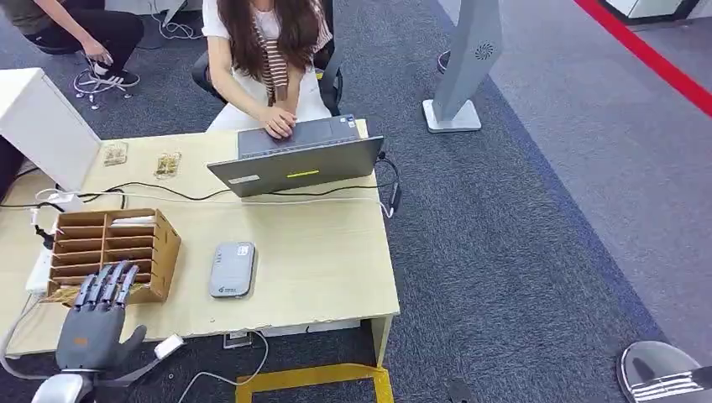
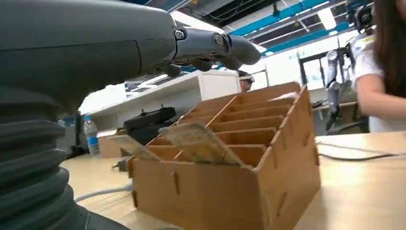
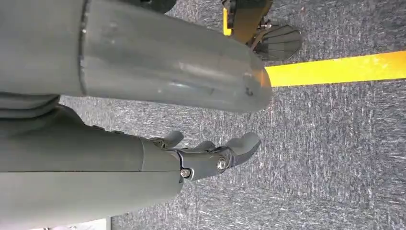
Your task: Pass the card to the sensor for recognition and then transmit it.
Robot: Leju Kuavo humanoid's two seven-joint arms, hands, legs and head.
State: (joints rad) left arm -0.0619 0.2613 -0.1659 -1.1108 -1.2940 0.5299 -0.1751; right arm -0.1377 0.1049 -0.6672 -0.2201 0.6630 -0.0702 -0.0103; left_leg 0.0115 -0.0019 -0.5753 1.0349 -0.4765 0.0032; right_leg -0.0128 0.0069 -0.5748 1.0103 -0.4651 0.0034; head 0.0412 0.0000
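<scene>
**Left hand over the rack, right hand hanging by the floor**

While the left hand (image 1: 99, 315) is hovering at the tabletop's near left corner, its fingers are lying straight and spread, holding nothing, with the fingertips (image 1: 109, 273) reaching over the near edge of the rack (image 1: 109, 252). That wooden rack is sitting near the left edge of the tabletop (image 1: 319, 252), divided into slots. Seen from the left wrist, cards (image 2: 201, 143) are leaning tilted in the rack's nearest slots, under the outstretched fingers (image 2: 215, 45); whether any finger is touching them cannot be told. Just right of the rack, apart from it, the grey sensor (image 1: 232, 269) is lying flat toward the near edge.

At the far edge a laptop (image 1: 298, 159) is standing open, and a person (image 1: 269, 59) in a chair is resting a hand on it. Black and white cables (image 1: 168, 193) are running across the pale wood between laptop and rack. Two small clear packets (image 1: 141, 159) are lying near the far left corner, beside a white box (image 1: 42, 126).

Grey-blue carpet (image 1: 520, 218) is covering the room, with a red line (image 1: 646, 54) at the far right and a white stand (image 1: 462, 67) beyond the table. Yellow tape (image 3: 335, 69) is marking the floor by the near edge. Above that carpet the right hand (image 3: 210, 155) is hanging, fingers loosely curled apart, gripping nothing.
</scene>
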